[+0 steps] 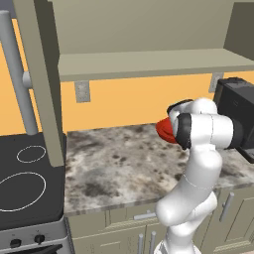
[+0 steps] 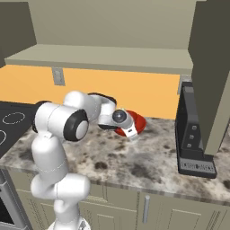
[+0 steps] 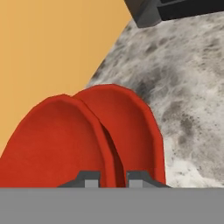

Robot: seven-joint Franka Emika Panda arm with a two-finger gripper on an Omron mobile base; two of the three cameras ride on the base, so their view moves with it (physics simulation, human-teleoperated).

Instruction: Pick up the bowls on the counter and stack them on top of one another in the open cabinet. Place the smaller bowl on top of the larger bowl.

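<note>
One glossy red bowl (image 2: 137, 121) hangs tilted against another just over the back of the speckled counter (image 2: 148, 161), near the orange wall. My gripper (image 3: 113, 178) is shut on its rim, one fingertip inside the wall and one outside. From the hand view the hollow insides of both bowls are seen, overlapping, with the counter (image 3: 192, 96) beyond them. The arm hides most of the bowls (image 1: 164, 130) in the left base view. I cannot tell whether the one I hold is the smaller bowl or the larger bowl. Above, the open cabinet's shelf (image 1: 149, 64) (image 2: 103, 57) is bare.
A black appliance (image 2: 192, 134) (image 1: 237, 113) stands on the counter right of the bowls. The black stovetop (image 1: 25, 183) lies to the left. Cabinet doors (image 1: 42, 74) (image 2: 210, 67) hang open on both sides of the shelf. Drawers with metal handles run below the counter.
</note>
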